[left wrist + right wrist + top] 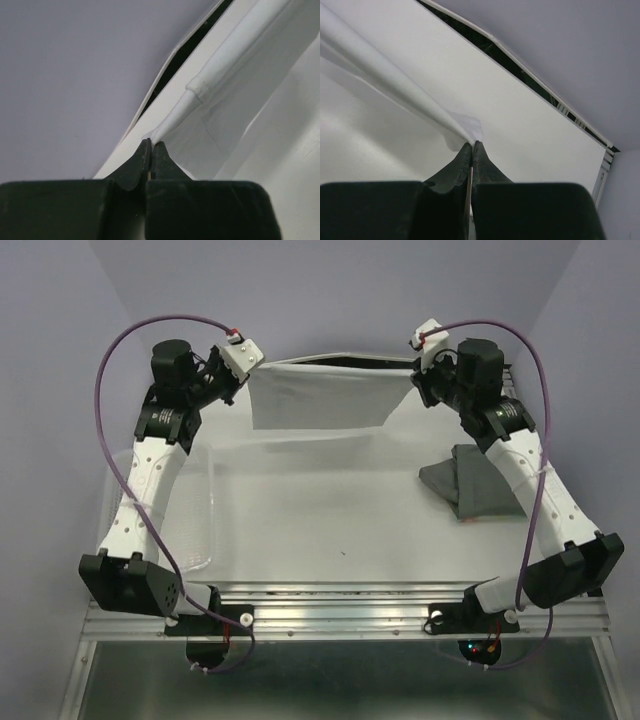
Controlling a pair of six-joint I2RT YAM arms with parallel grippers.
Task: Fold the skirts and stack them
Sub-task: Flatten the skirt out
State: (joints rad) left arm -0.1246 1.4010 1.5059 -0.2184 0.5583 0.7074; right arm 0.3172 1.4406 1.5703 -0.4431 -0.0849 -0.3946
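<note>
Top external view: the left gripper (247,370) and the right gripper (416,377) are both raised over the far edge of the table (330,540). The white skirt (325,395) is stretched between them. Each gripper pinches one upper corner, and the cloth hangs below them as a flat panel, its lower edge near the table top.

In the left wrist view, the left gripper (151,145) has its jaws pressed together on a thin point of the white skirt (220,75). The fabric runs up and away from the tips as a taut rolled band with a stitched seam.

In the right wrist view, the right gripper (472,146) is likewise clamped on the skirt (385,85). A small tuft of cloth shows just above its tips, and the band stretches off to the upper left of them.

The grey skirt (478,485) lies folded in a heap on the table, nearer the bases than the right gripper and partly under that arm. A pinkish sliver shows at its near edge, too small to identify. A basket (200,540) sits under the left arm, well back from the left gripper toward its base.
</note>
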